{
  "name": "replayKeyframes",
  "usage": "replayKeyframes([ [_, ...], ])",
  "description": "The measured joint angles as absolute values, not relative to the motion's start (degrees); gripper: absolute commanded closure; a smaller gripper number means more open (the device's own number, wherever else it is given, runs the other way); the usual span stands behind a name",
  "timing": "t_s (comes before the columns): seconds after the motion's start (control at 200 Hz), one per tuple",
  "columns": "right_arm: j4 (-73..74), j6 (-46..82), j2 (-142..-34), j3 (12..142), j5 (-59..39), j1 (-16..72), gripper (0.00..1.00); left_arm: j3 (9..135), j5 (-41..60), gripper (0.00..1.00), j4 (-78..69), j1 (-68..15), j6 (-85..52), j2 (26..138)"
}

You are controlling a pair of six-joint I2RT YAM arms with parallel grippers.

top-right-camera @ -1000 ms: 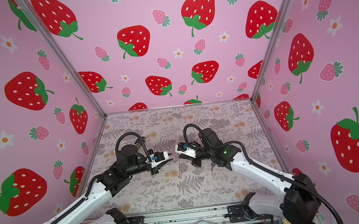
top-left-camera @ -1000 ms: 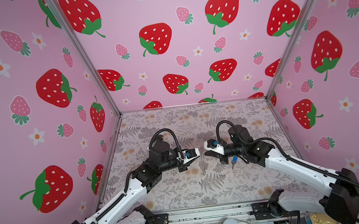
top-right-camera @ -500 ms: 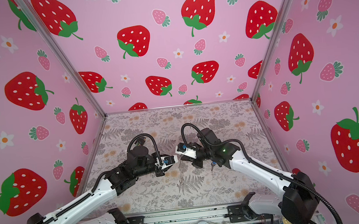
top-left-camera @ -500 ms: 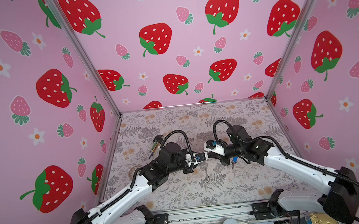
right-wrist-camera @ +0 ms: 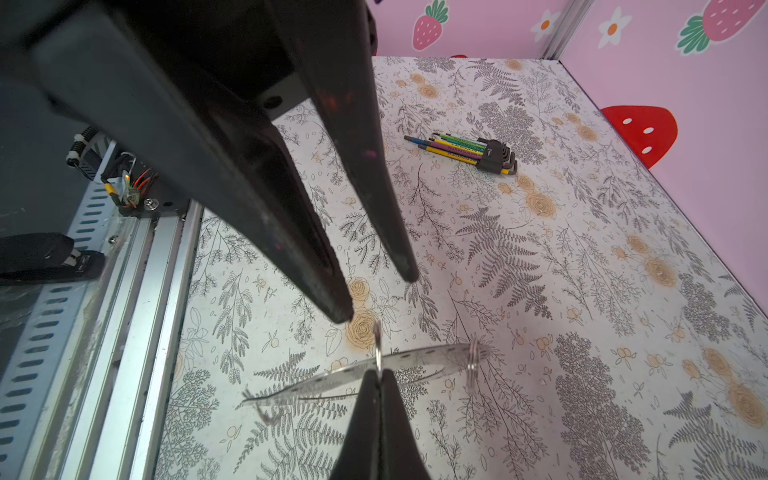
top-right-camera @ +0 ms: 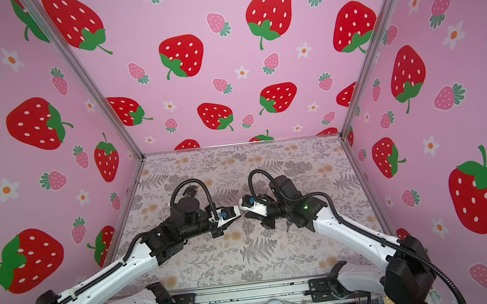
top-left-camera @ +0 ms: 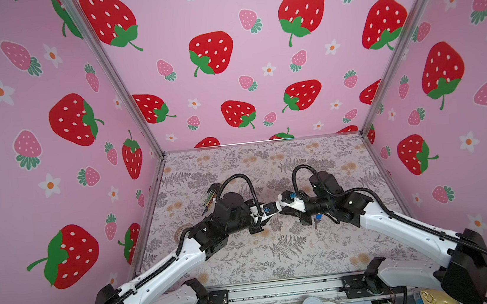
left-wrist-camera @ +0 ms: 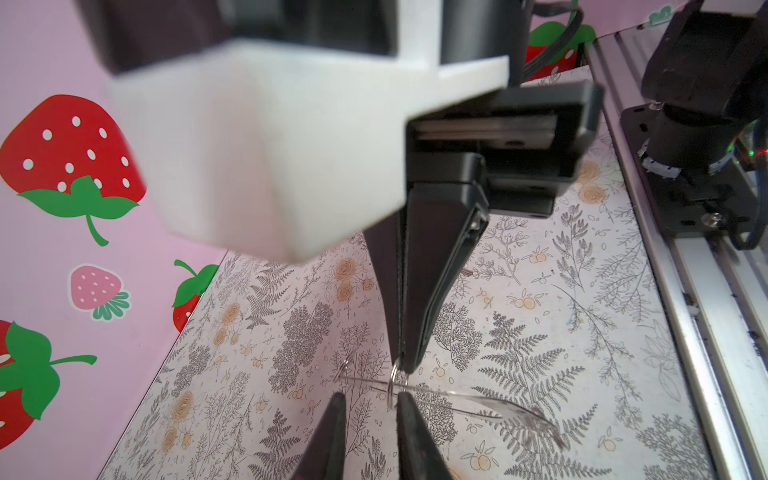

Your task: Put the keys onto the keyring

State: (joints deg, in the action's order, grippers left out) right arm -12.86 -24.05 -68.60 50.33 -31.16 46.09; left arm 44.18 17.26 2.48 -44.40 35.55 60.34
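Cell: pink walls on three sides, printed with red and pink strawberries and white flowers, with aluminium frame posts at the back corners. Table is covered in a pale sheet with a grey fern and tan rose print. A slotted aluminium rail runs along the front edge, and both arm bases are mounted there. The arms reach in and meet tip to tip above mid-table in both top views. Right gripper is fully closed, pinching the keyring at its rim where a small wire loop stands up. The ring is held off the table, seen nearly edge-on, with a second wire loop at its far rim. Left gripper is partly open with nothing in it. Its tips sit roughly either side of the pinched wire loop, one tip just beside it; contact cannot be told. Key: a small blue-and-silver item below the right arm's wrist in a top view, apart from the ring, too small to tell whether it lies on the table. Hex key set lies flat on the table toward the back left, partly hidden behind the left arm in the top views.
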Motion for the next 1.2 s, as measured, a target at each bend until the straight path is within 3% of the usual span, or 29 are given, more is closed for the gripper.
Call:
replayKeyframes([
  [0.185, -10.7, -24.0, -67.7, 48.9, -31.1, 46.1, 1.0, 43.9, 19.6, 0.76, 1.0, -43.5, 32.6, 60.5],
  [0.45, 0.9, -19.9, -62.7, 40.8, -31.2, 46.1, 1.0, 35.8, 29.1, 0.77, -10.5, -34.1, 21.0, 56.2],
  [1.201, 28.3, -11.6, -61.5, 30.8, -35.9, 46.1, 1.0, 29.4, 40.8, 0.79, -25.8, -32.2, 8.9, 54.3],
])
